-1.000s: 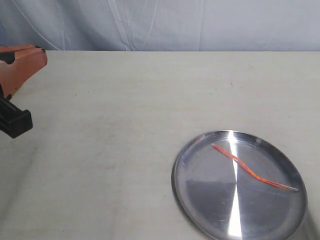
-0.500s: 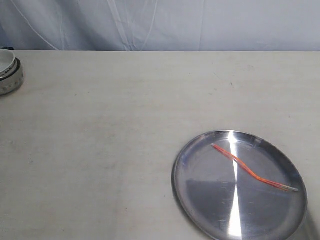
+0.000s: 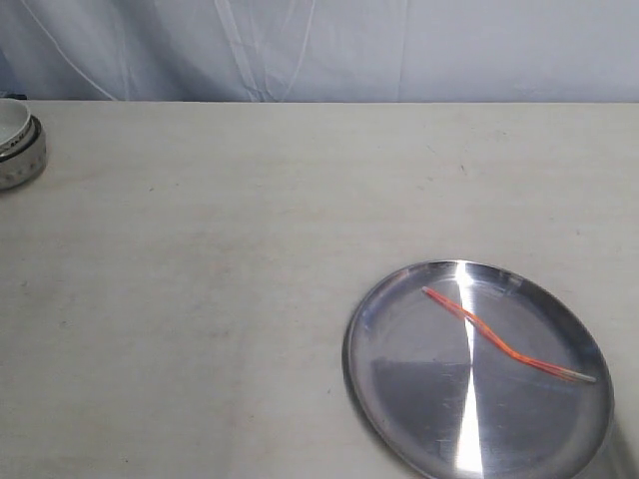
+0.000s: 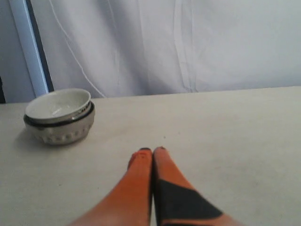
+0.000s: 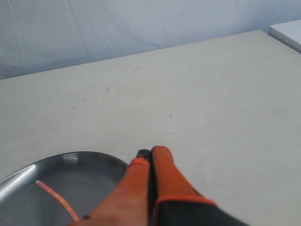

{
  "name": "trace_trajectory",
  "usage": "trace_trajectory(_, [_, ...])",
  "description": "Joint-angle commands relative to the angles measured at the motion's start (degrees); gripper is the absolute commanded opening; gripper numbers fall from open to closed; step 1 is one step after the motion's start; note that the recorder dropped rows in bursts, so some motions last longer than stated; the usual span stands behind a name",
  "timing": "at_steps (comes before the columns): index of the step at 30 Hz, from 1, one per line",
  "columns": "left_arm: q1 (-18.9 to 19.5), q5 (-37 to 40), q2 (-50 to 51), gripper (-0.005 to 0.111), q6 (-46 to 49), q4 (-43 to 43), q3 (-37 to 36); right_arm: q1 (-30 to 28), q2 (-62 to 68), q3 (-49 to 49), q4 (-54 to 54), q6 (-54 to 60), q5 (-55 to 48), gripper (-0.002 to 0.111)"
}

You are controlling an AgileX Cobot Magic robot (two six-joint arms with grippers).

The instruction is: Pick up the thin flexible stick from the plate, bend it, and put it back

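Note:
The thin flexible stick, red-orange and wavy with a whitish tip, lies across the silver plate at the table's front right. Neither gripper shows in the exterior view. In the right wrist view my right gripper is shut and empty, its tips just past the plate rim, with one end of the stick lying on the metal beside it. In the left wrist view my left gripper is shut and empty above bare table, far from the plate.
A small white bowl with a dark band stands at the table's far left edge; it is the bowl beyond my left fingertips. A pale cloth backdrop hangs behind the table. A white block sits past the table's corner.
The left arm, visible at the exterior view's left edge a second ago, has drawn out of that view and uncovered the white bowl. Plate and stick have not moved.

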State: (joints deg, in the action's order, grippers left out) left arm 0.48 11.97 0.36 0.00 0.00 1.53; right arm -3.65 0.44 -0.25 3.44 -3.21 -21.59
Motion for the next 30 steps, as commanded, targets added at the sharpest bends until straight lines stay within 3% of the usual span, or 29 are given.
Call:
trace_trajectory(1, [0.3, 2.0, -0.4, 0.0, 0.0, -2.9, -1.5, -0.2, -0.4, 0.2, -0.4, 0.1, 0.5, 0.0])
trace_trajectory(30, [0.3, 1.0, -0.4, 0.0, -1.1, -2.7, -1.5, -0.2, -0.4, 0.2, -0.4, 0.1, 0.9, 0.0])
